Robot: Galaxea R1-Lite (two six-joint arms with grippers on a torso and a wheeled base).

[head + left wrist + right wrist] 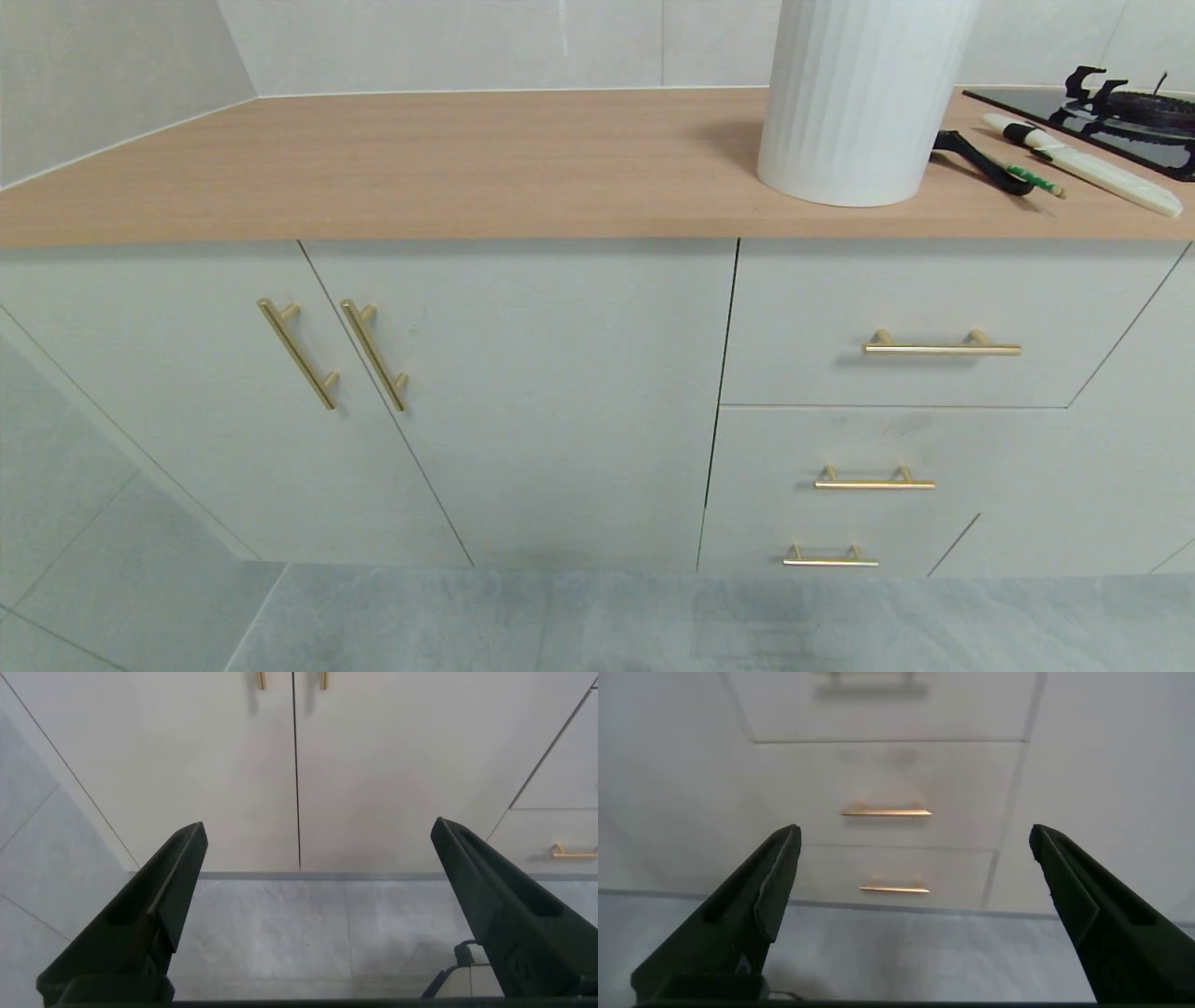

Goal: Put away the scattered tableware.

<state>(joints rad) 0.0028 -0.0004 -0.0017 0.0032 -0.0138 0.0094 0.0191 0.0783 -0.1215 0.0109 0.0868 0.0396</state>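
Currently left end effector, right end effector spread (facing cabinets); utensils above, on countertop.

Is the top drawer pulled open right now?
No, the top drawer sits shut and flush in the head view, with nothing at its gold handle.

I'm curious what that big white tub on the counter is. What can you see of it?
The tub is white, round and tall, with fine vertical ribs down its wall; it looks like plastic or ceramic. It stands upright on the wooden counter, its top out of frame. A black tool lies close by its base.
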